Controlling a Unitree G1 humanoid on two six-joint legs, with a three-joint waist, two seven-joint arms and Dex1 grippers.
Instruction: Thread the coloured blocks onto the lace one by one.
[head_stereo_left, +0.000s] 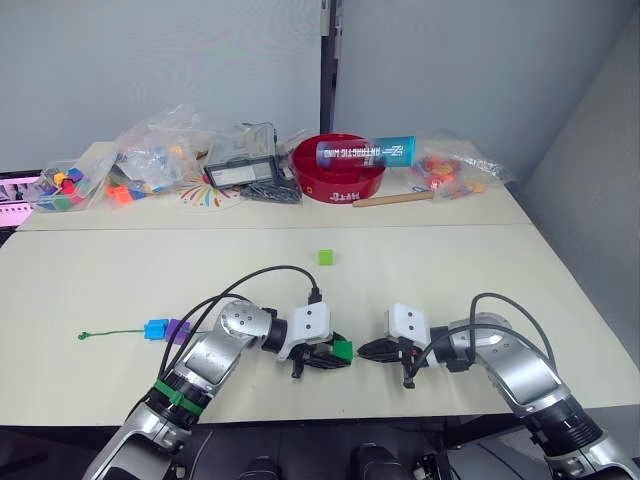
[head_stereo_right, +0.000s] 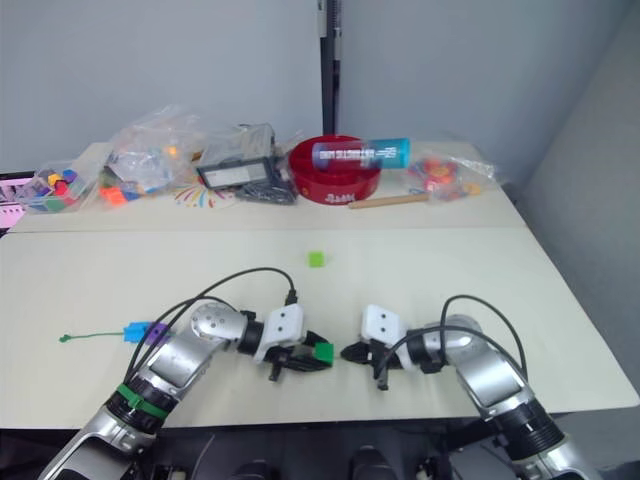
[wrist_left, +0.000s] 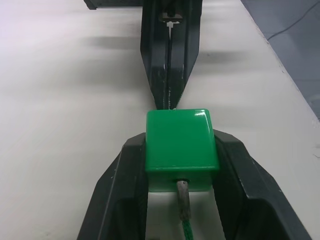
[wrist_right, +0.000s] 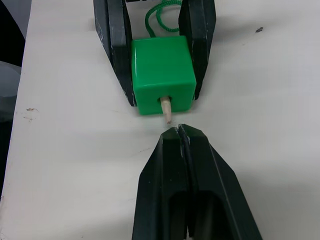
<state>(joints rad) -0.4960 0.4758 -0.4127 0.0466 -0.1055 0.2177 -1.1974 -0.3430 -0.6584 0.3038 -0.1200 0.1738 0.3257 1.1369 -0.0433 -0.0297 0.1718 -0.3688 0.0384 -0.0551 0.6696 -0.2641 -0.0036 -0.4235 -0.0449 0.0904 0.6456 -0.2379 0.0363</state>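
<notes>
Dark green and glossy, one cube (wrist_left: 181, 146) sits clamped between the two black fingers of the left gripper (head_stereo_left: 333, 352), low in the centre of the head view on the pale table (head_stereo_left: 450, 270). The lace (wrist_left: 186, 231) enters the cube's hole on the wrist side, and its pale stiff tip (wrist_right: 166, 110) pokes out of the opposite face. Facing it from the right of the frame, the right gripper (head_stereo_left: 372, 350) has its fingers pressed together with nothing between them, their point just short of the tip and not touching it.

Toward the lower left of the head view a bright blue cube (head_stereo_left: 155, 329) and a purple cube (head_stereo_left: 177, 330) lie side by side on the lace, whose knotted end (head_stereo_left: 84, 335) trails off to the left. A light green cube (head_stereo_left: 325, 257) rests alone on the table, above centre, well apart from both grippers
</notes>
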